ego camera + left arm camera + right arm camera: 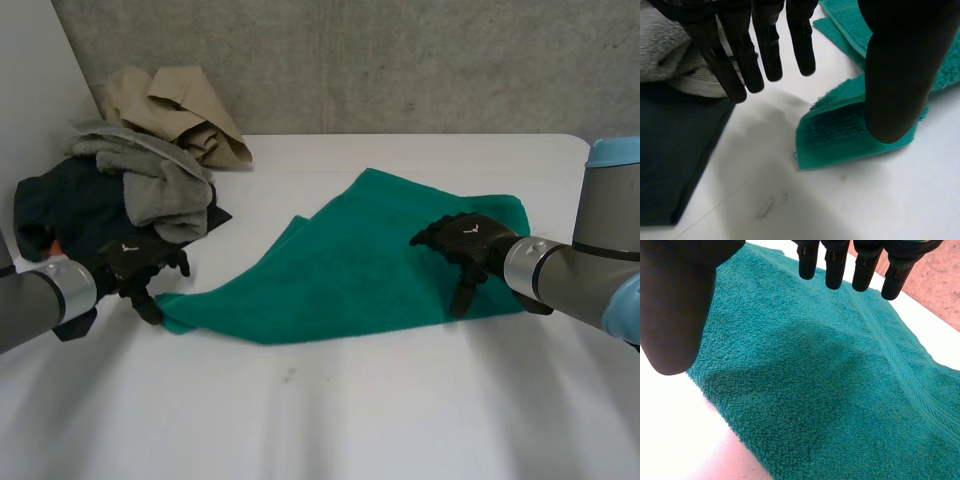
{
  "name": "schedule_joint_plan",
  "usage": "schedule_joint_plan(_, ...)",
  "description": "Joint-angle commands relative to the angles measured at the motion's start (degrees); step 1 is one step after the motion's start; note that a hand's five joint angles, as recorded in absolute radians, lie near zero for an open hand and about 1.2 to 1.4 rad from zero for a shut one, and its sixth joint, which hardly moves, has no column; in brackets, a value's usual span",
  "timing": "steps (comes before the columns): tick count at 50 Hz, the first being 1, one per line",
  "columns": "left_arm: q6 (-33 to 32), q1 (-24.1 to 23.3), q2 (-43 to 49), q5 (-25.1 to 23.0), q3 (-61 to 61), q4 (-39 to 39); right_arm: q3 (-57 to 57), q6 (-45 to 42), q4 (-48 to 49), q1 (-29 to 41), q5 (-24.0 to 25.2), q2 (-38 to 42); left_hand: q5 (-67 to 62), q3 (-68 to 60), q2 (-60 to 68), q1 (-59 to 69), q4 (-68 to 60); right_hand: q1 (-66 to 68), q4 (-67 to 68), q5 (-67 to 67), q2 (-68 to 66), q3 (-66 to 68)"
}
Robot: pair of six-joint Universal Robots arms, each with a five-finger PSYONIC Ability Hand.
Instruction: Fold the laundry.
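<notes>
A green towel (pixel 340 270) lies folded over on the white table (pixel 350 410), its long edge running from near left to far right. My left hand (pixel 130 262) is at the towel's near left corner (pixel 840 135). Its fingers (pixel 765 45) are straight and off the cloth, and its thumb (pixel 900 75) hangs over the corner without pinching it. My right hand (pixel 470 240) rests over the towel's right part, open. Its fingers (pixel 835 265) are straight above the towel's (pixel 815 390) banded edge, and the thumb (pixel 675 305) is spread wide by the near edge.
A heap of laundry sits at the back left: a grey garment (pixel 160 185), a dark one (pixel 60 205) beside my left hand, and a beige one (pixel 180 115) against the wall. The dark cloth (pixel 675 150) and grey cloth (pixel 665 55) lie close to my left fingers.
</notes>
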State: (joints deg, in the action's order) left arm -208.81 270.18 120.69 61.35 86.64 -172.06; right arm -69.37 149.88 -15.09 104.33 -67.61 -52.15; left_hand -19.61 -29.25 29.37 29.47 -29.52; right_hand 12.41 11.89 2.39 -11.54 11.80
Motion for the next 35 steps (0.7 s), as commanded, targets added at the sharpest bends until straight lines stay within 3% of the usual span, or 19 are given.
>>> schedule_joint_plan(1,0.86,-2.29,2.53,0.26,-1.74,-0.55,0.02,0.24,0.15,-0.09,-0.07,-0.06,-17.25,-17.6,17.49,17.38,-17.33,-2.41,-1.89,-2.39,1.54,-1.8)
schedule_joint_plan(2,0.95,-2.55,2.97,0.26,-2.09,-0.47,-0.06,0.24,0.15,-0.09,-0.07,0.03,-20.6,-20.96,20.84,20.74,-20.69,-2.41,-1.89,-2.39,1.54,-1.8)
schedule_joint_plan(5,1.3,-3.69,3.94,0.35,-3.93,0.94,-0.15,0.24,0.15,-0.35,-0.07,-0.23,-50.31,-50.67,50.55,50.45,-50.4,-2.41,-1.89,-2.39,1.54,-1.8)
schedule_joint_plan(10,3.58,-4.92,0.7,2.45,-7.19,3.66,-0.59,-0.47,0.07,-1.93,-1.03,-1.9,-50.39,-50.75,50.63,50.53,-50.48,-2.41,-1.89,-2.39,1.54,-1.8)
schedule_joint_plan(17,11.48,-10.28,-10.73,8.16,-13.51,3.75,-1.65,-6.17,-0.46,-4.48,-3.76,-4.27,-50.39,-50.75,50.63,50.53,-50.48,3.46,3.98,3.48,-4.33,4.07)
schedule_joint_plan(25,16.15,-17.75,-10.65,15.46,-23.35,4.8,-7.52,-9.17,-1.35,-5.8,-6.57,-5.68,-50.39,-50.75,50.63,50.53,-50.48,14.37,14.89,14.39,-15.24,14.98)
schedule_joint_plan(35,18.26,-21.71,-8.28,21.18,-36.36,10.69,-15.18,-5.92,8.14,-6.5,-7.01,-6.3,-50.39,-50.75,50.63,50.53,-50.48,23.83,24.35,23.85,-24.7,24.44)
